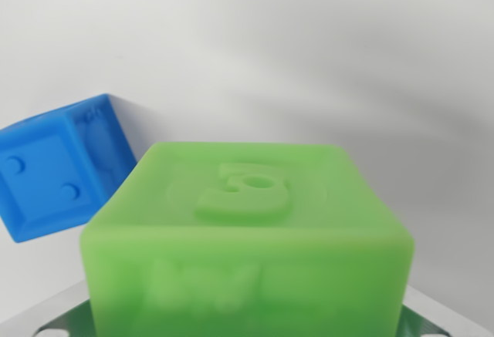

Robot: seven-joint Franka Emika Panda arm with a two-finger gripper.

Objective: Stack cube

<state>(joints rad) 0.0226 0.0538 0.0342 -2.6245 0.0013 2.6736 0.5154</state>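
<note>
A green cube (pixel 247 229) fills the lower middle of the wrist view, very close to the camera, with a raised numeral on its top face. My gripper (pixel 247 325) has its grey fingers (pixel 38 318) showing only at the bottom corners. They press against the cube's two sides, so the gripper is shut on it. A blue cube (pixel 65 167) with round dimples on its face rests on the white surface behind and toward the wrist view's left, apart from the green cube. The fingertips themselves are hidden by the green cube.
A plain white surface (pixel 324 59) stretches behind both cubes, with a soft shadow across its upper part. Nothing else shows.
</note>
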